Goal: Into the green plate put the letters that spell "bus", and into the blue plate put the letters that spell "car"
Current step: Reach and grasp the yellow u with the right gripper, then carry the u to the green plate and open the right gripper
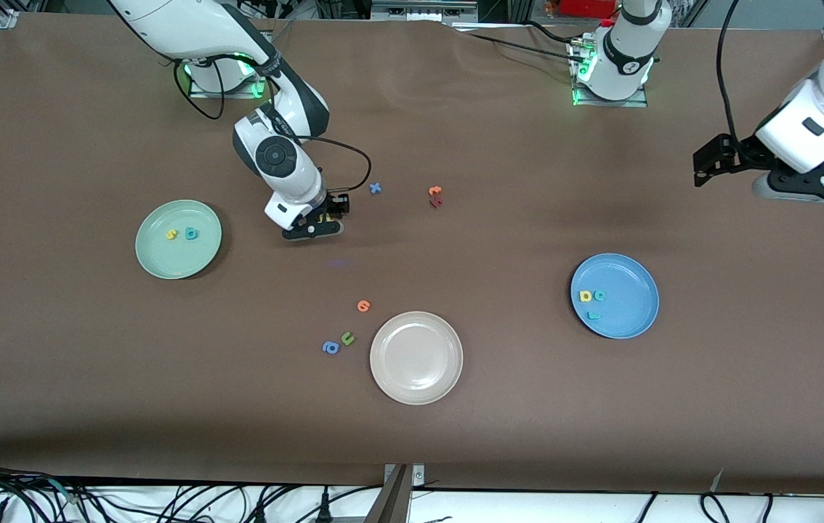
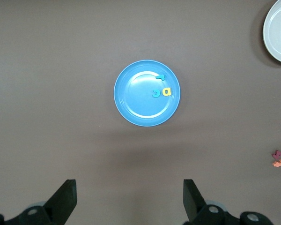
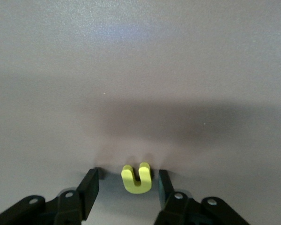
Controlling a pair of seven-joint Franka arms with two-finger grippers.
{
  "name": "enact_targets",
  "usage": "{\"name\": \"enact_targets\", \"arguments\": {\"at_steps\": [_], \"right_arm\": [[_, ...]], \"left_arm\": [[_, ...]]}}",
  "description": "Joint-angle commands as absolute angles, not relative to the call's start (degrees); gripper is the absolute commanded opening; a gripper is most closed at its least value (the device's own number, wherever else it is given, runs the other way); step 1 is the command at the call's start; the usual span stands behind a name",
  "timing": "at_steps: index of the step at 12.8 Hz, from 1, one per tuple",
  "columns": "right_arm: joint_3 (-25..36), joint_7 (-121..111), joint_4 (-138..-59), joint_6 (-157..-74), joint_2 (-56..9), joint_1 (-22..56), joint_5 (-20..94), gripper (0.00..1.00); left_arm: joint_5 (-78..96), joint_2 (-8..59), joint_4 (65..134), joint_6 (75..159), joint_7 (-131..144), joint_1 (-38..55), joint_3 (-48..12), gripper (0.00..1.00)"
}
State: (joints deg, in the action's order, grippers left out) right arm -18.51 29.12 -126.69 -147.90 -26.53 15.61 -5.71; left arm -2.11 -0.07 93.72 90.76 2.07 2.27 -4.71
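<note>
My right gripper (image 1: 321, 220) is down at the table, open, its jaws on either side of the yellow "u" (image 3: 136, 179) with a gap on each side. The green plate (image 1: 165, 261) lies toward the right arm's end and holds a yellow "s" (image 1: 171, 234) and a teal "b" (image 1: 192, 233). The blue plate (image 1: 630, 280) holds a yellow "a" (image 1: 586, 296), a teal "c" (image 1: 599, 295) and a teal "r" (image 1: 594, 315). My left gripper (image 2: 129, 201) waits open and empty, high over the left arm's end of the table.
A beige plate (image 1: 415, 363) lies nearer the front camera, between the two plates. Beside it lie an orange letter (image 1: 363, 306), a green "u" (image 1: 347, 338) and a blue "a" (image 1: 330, 347). A blue letter (image 1: 376, 188) and orange and dark red letters (image 1: 435, 196) lie mid-table.
</note>
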Motion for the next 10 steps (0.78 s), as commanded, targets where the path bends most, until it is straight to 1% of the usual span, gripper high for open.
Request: {"name": "enact_targets", "arguments": {"at_steps": [1, 2, 5, 6, 7, 9, 10], "right_arm": [[-17.6, 28.9, -127.0, -148.9, -26.9, 16.0, -7.2, 0.44], [-17.5, 28.9, -127.0, -148.9, -26.9, 16.0, -7.2, 0.39], [-17.5, 28.9, -127.0, -148.9, -26.9, 16.0, -7.2, 0.38], [-17.5, 28.8, -127.0, -148.9, -26.9, 16.0, -7.2, 0.33], [-17.5, 28.8, -127.0, -148.9, -26.9, 16.0, -7.2, 0.24], [-17.5, 28.8, -127.0, -148.8, -26.9, 16.0, -7.2, 0.16], [-17.3, 29.0, -127.0, -148.7, -26.9, 16.0, -7.2, 0.09]], "left_arm": [[-3.3, -0.2, 93.5, 90.1, 2.5, 1.8, -4.9, 1.0], [-2.6, -0.2, 93.6, 90.1, 2.2, 1.8, -4.8, 1.0], [-2.3, -0.1, 94.3, 90.3, 2.1, 1.4, -4.7, 1.0], [-2.2, -0.1, 94.3, 90.3, 2.1, 1.4, -4.7, 1.0], [-2.1, -0.2, 94.4, 90.3, 2.1, 1.4, -4.8, 1.0], [-2.1, -0.7, 95.8, 90.2, 2.0, 1.4, -4.9, 1.0], [-2.1, -1.4, 97.0, 90.5, 2.1, 1.4, -5.0, 1.0]]}}
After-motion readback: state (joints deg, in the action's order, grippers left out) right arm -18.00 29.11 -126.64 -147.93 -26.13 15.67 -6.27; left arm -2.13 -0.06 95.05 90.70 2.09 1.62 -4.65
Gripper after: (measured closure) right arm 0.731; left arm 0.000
